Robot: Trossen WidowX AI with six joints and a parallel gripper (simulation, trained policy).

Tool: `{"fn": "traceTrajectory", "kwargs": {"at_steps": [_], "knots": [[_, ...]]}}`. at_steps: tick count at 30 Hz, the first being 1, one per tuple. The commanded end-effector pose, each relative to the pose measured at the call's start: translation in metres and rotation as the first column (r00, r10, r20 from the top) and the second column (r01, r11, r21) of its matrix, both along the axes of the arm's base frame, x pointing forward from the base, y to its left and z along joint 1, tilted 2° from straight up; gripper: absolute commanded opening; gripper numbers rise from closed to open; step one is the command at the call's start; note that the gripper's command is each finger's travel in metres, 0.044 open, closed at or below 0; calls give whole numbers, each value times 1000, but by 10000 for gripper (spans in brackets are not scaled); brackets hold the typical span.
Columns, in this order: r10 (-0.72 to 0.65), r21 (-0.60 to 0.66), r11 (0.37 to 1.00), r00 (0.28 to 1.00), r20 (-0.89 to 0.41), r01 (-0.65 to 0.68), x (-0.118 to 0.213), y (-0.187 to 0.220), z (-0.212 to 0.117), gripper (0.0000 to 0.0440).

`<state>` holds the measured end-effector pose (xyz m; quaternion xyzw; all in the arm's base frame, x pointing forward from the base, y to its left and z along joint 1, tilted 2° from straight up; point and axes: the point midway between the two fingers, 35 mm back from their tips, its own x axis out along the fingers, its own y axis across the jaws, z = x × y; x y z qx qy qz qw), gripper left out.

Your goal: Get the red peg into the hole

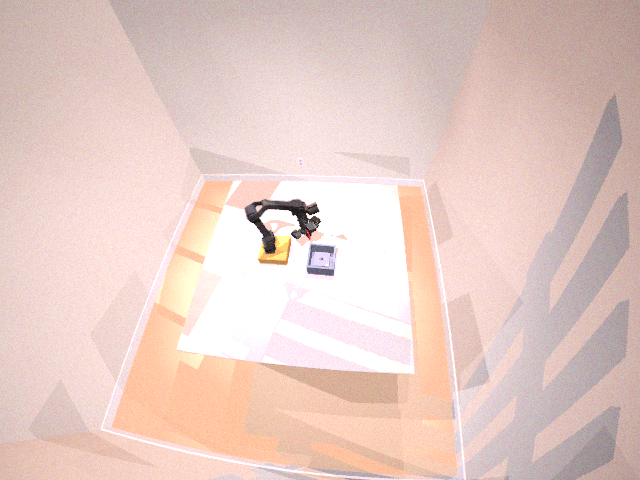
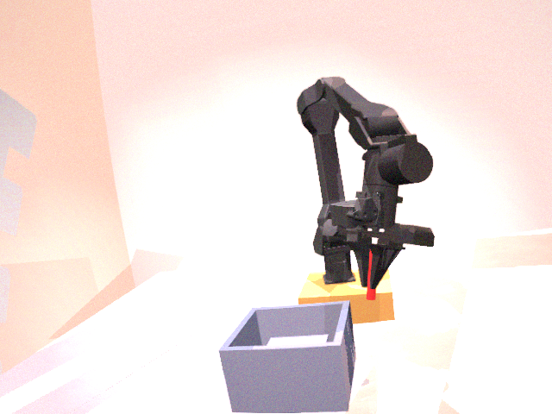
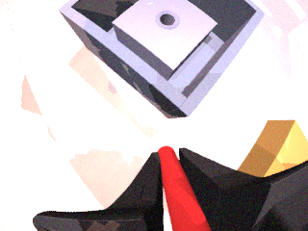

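At right of centre in the exterior view, the red peg (image 1: 308, 234) (image 2: 369, 273) (image 3: 181, 192) stands near upright, clamped in the gripper (image 1: 308, 231) (image 2: 369, 285) (image 3: 168, 156). The fingers are closed down to the width of the peg; its lower end protrudes below the tips. The peg is outside the open box (image 1: 334, 260) (image 2: 285, 379) (image 3: 199, 98), located at lower centre. Inside the box, the plate (image 1: 316, 260) (image 2: 297, 341) (image 3: 144, 29) presents a round hole, visible at the wrist view's upper centre. The yellow base block (image 1: 281, 256) (image 2: 323, 299) (image 3: 271, 144) supports the arm (image 1: 281, 205) (image 2: 327, 165).
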<state>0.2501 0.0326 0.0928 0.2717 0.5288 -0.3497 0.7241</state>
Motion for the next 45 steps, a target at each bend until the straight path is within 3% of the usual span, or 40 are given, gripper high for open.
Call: {"fn": "traceTrajectory", "kwargs": {"at_steps": [1,22,41,45], "knots": [[-2,-17,1000,1000,13,2,10,-13,11,0],[-105,-18,994,994,39,106,50,-90,14,0],[-151,32,988,988,-3,151,67,-127,-23,0],[-139,34,990,990,-29,140,66,-130,-35,50]]}}
